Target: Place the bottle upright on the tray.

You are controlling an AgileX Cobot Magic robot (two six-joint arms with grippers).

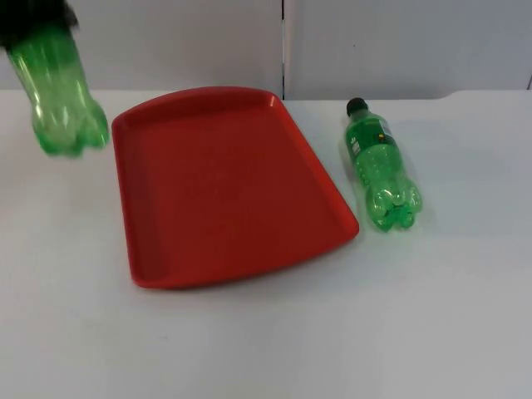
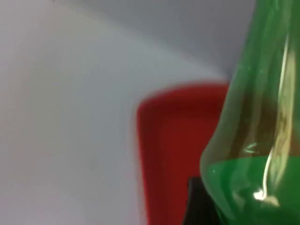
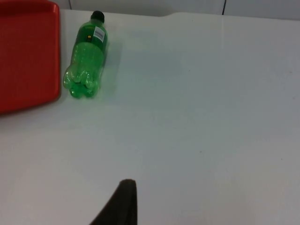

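Observation:
A clear green bottle (image 1: 60,96) hangs in the air over the table's far left, its base pointing down and toward the front. My left gripper (image 1: 33,15) is shut on its upper part at the far left corner. In the left wrist view the held green bottle (image 2: 255,126) sits close beside one black fingertip (image 2: 199,201), with the red tray (image 2: 178,150) below. The red tray (image 1: 158,249) lies in the middle of the table with nothing on it. My right gripper (image 3: 119,206) waits over bare table, well to the right.
A second green bottle (image 1: 381,166) with a black cap lies on its side just right of the tray, cap toward the wall. The same lying bottle (image 3: 86,63) appears in the right wrist view beside the tray edge (image 3: 55,56). White table surrounds the tray.

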